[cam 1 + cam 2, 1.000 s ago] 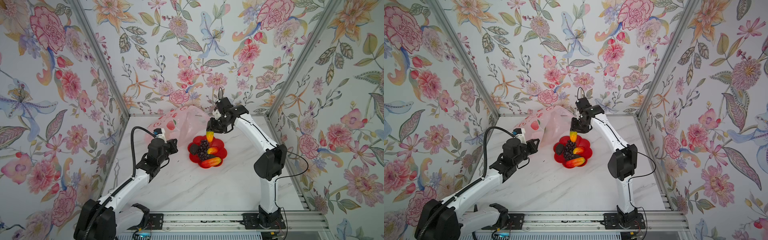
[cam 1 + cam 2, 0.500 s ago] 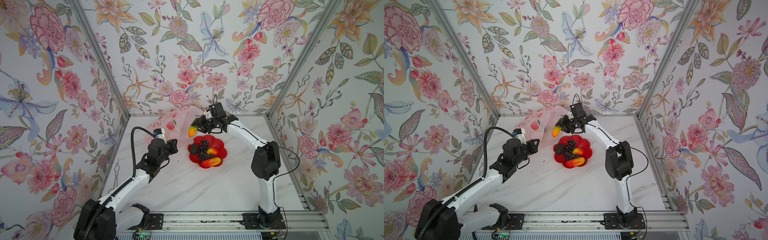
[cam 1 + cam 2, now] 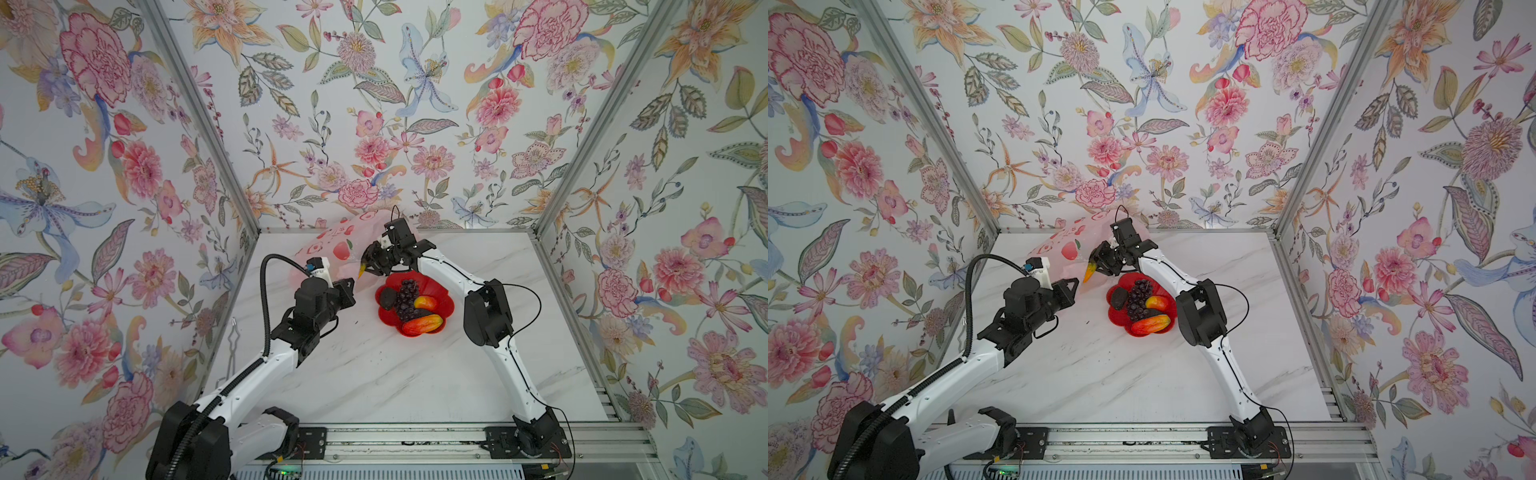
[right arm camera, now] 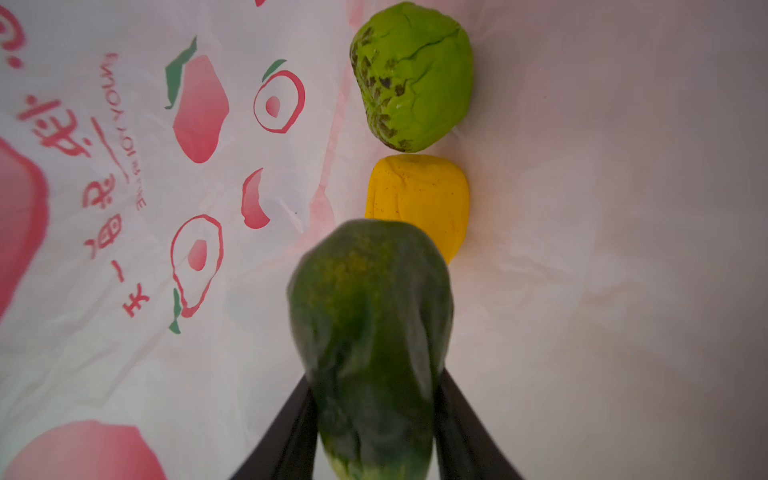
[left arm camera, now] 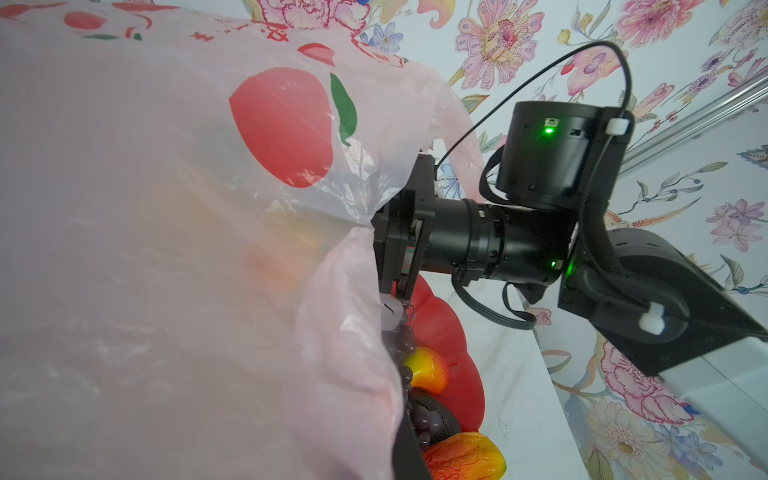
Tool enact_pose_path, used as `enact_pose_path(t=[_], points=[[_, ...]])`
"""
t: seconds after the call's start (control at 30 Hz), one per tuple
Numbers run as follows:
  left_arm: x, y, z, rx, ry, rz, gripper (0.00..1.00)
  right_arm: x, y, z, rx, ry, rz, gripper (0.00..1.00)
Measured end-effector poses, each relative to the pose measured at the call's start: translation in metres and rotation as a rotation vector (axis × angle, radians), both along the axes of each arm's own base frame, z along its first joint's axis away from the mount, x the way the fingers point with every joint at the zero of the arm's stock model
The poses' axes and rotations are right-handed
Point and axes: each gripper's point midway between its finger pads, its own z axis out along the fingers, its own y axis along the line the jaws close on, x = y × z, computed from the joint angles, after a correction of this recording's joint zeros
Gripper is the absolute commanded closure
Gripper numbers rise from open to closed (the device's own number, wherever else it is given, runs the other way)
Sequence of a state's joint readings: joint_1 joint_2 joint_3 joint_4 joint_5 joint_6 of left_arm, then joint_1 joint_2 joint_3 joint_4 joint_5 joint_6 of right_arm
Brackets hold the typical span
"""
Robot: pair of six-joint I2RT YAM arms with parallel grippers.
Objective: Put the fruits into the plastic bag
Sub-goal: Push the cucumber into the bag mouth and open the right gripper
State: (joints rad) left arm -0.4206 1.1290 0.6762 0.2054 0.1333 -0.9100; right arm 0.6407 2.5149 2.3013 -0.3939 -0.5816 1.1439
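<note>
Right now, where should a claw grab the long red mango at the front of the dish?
Pinch the mango across its narrow middle, coming straight down. It lies on its side along the near rim of the dish, top bare; grapes crowd it behind, so a sideways reach would likely bump them.

Red dish (image 3: 445, 308): 1
Plastic bag (image 3: 330, 246): 1, just beside the dish
Grape bunch (image 3: 405, 296): 1, in the dish
Mango shapes (image 3: 422, 324) (image 3: 426, 302): 2, in the dish
Dark avocado-like pieces (image 3: 388, 298): 2, in the dish
Green bumpy ball (image 4: 411, 77): 1, off the dish, inside the bag
Yellow lemon-like fruit (image 4: 417, 195): 1, off the dish, inside the bag
Green-yellow oblong (image 4: 370, 324): 1, off the dish
Robot arms (image 3: 253, 376) (image 3: 513, 374): 2, either side of the dish
</note>
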Motion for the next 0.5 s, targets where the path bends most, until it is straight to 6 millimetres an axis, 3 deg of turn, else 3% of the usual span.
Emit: enact_pose_path(t=[0.2, 0.33, 0.5], points=[[-0.001, -0.002, -0.001, -0.002, 0.004, -0.01, 1.0, 0.002, 0.009, -0.018, 0.025, 0.054, -0.005, 0.43], [-0.001, -0.002, -0.001, -0.003, 0.005, -0.012, 1.0, 0.003, 0.012, -0.022, 0.046, 0.073, -0.007, 0.29], [-0.001, -0.002, -0.003, -0.001, 0.01, -0.014, 1.0, 0.004, 0.015, -0.016, 0.069, 0.067, 0.001, 0.26]])
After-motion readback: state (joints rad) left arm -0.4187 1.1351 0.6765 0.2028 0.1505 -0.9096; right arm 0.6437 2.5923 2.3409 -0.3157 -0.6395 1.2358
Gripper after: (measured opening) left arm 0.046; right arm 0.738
